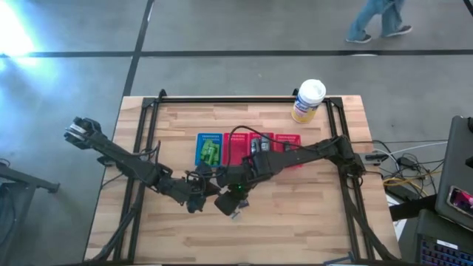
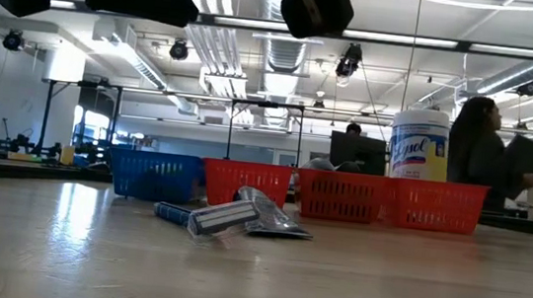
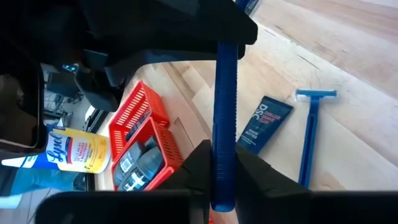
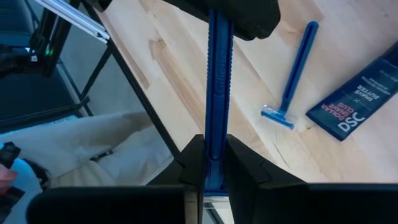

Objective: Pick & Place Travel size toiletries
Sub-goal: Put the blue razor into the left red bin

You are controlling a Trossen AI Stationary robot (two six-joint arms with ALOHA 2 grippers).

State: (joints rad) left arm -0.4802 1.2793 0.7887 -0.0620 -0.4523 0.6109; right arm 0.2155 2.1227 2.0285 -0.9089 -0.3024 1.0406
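Note:
A slim blue razor (image 3: pixel 225 112) is held up off the table between both grippers, which face each other near the table's middle. My left gripper (image 3: pixel 224 186) is shut on one stretch of its handle. My right gripper (image 4: pixel 215 171) is shut on another. On the wood below lie a second blue razor (image 4: pixel 292 68) and a dark tube (image 3: pixel 264 124), both flat on their sides. The blue basket (image 1: pixel 209 148) holds green items, and two of the red baskets (image 1: pixel 284 140) hold dark ones. My left gripper pinches the blue razor's handle (image 3: pixel 224 158) between its two fingers, and the handle runs on lengthwise out past them to the right gripper. The razor is lifted clear of the table. My right gripper pinches the same handle (image 4: pixel 216 146) between its two fingers, with the handle running straight out to the left gripper. Which end of the razor each gripper has, I cannot tell.
The white-lidded yellow-and-white canister (image 1: pixel 308 100) stands at the far edge, right of centre. The baskets form a row across the table's middle (image 2: pixel 243 184). Bare wood lies toward the near edge. People are in the room beyond the table.

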